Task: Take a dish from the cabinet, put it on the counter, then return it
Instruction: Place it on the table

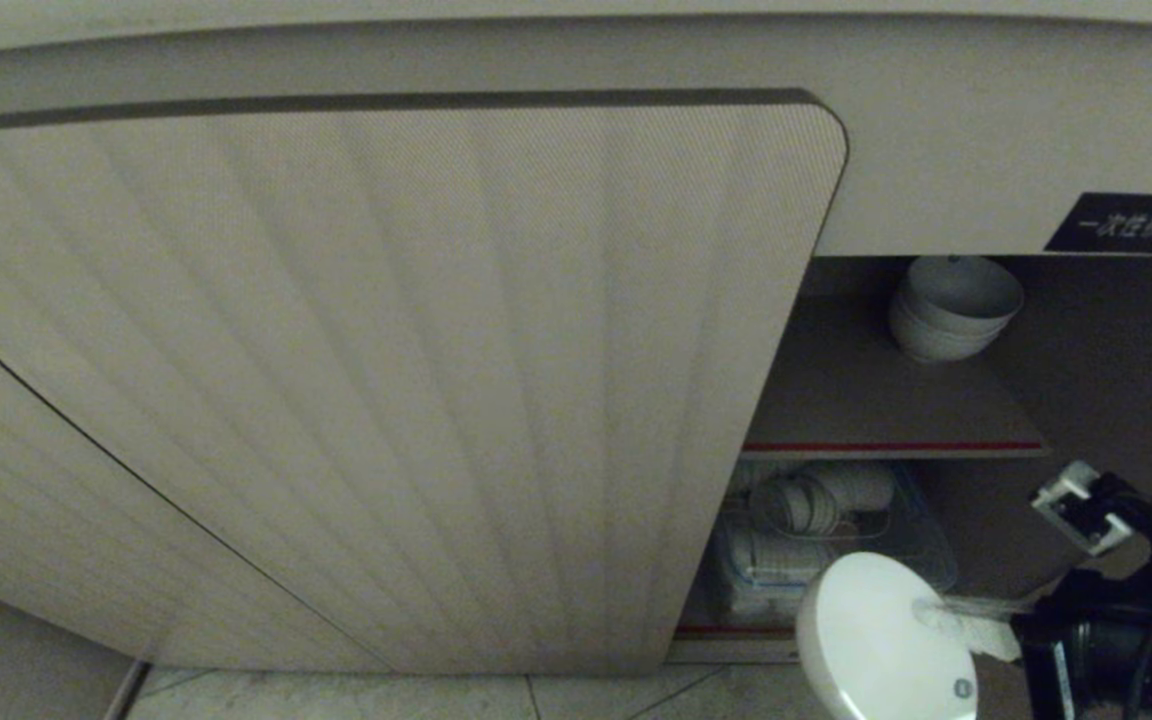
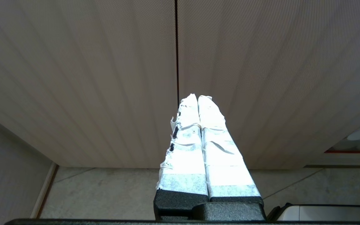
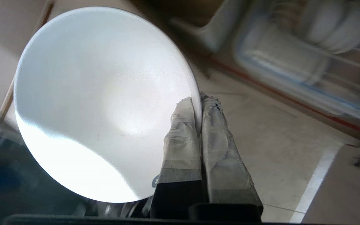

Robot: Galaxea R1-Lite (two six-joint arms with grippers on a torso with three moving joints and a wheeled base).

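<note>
Nearest, at five o'clock in the head view: right gripper [image 1: 936,612] clamped on the rim of the dish [image 1: 886,640], one taped finger [image 3: 181,134] inside the bowl, the other outside. Dish held tilted above the floor tiles [image 1: 416,695], in front of the open cabinet [image 1: 386,380]. Left gripper [image 2: 197,100] with fingers pressed together, empty, facing the ribbed doors. Beyond, lower compartment: clear bin of white crockery [image 1: 816,540]. Farther, at two o'clock on the upper shelf [image 1: 886,410]: stack of white bowls [image 1: 954,305], black label [image 1: 1131,223] above.
</note>
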